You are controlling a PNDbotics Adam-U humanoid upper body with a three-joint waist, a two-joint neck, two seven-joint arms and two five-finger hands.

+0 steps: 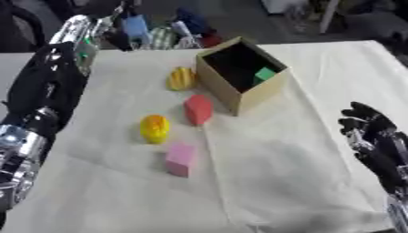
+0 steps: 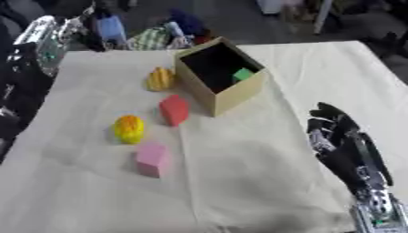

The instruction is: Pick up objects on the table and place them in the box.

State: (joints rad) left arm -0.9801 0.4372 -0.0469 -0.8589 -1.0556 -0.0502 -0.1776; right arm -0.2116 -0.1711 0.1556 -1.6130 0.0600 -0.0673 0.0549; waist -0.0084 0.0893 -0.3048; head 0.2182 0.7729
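Cream cloth [image 1: 263, 182] covers the table, creased near its front edge. On it stands a cardboard box [image 1: 257, 93], open at the top, with a green block [image 1: 264, 73] inside. Left of the box lie a yellow ridged object [image 1: 181, 78], a red block [image 1: 197, 109], a yellow-orange rounded object [image 1: 155, 128] and a pink block [image 1: 180, 159]. No writing can be read anywhere. At the right edge the right hand [image 2: 341, 136] rests with fingers relaxed, holding nothing. The left arm [image 1: 44, 98] shows along the left side; its hand is at the top left.

No legible text, label, brand, number or sign found on the cardboard box [image 1: 242, 75], the blocks, or the cloth-covered surface [image 1: 303, 150].
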